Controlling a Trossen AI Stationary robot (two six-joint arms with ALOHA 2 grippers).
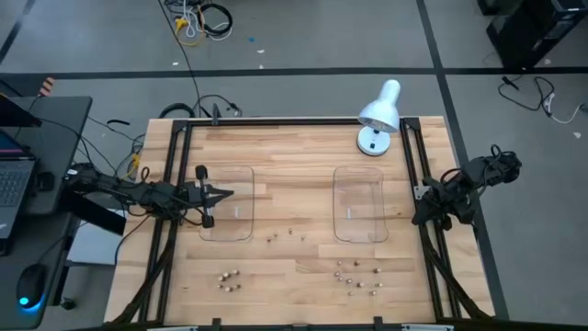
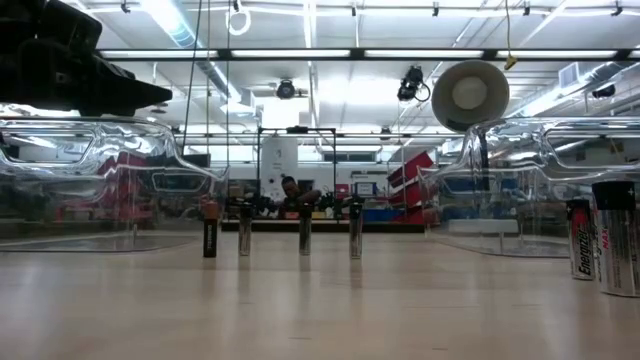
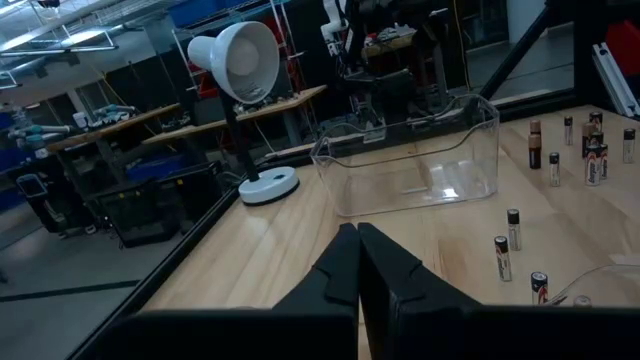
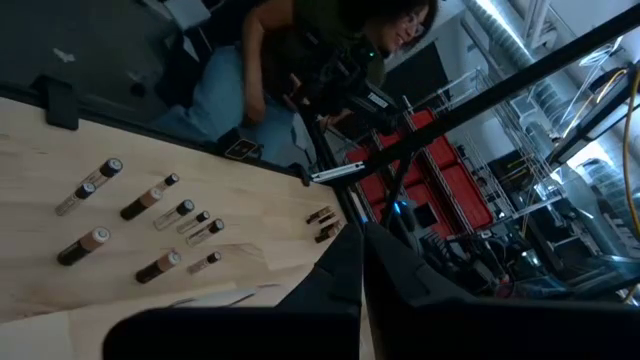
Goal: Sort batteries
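Left gripper (image 1: pixel 228 194) clenched, empty, over left tray's (image 1: pixel 241 230) 9 o'clock edge. Right gripper (image 4: pixel 361 262) clenched, empty, at table's 3 o'clock edge. Batteries (image 1: pixel 356 274) stood loose at 6 o'clock.

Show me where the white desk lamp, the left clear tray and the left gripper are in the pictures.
white desk lamp (image 1: pixel 380 108), high view, on its shade.
left clear tray (image 1: pixel 241 228), high view, on its bare floor near the rim.
left gripper (image 1: pixel 230 193), high view, at its shut fingertips.
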